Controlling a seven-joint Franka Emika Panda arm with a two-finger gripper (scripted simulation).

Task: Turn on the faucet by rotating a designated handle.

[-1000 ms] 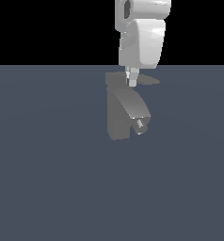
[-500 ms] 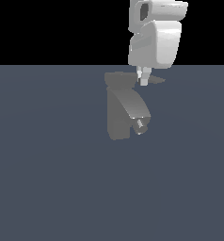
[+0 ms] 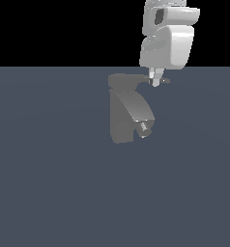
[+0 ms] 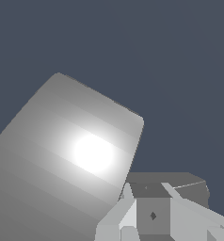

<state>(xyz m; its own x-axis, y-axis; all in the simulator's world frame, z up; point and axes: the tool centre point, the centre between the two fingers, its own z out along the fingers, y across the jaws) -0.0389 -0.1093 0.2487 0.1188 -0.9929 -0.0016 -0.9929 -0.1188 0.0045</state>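
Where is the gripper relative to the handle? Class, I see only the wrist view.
Observer: In the exterior view the gripper is at the handle, partway along it.
Operator: Which way does the handle point?
Observer: Toward the exterior view's right, out from the top of the faucet.
Operator: And the spout?
Observer: The spout curves down below the handle, with the nozzle at its end.

Flat, shadowless simulator light, sharp and undistorted throughout; one bright specular glare spot on the faucet (image 4: 92, 153) in wrist view.
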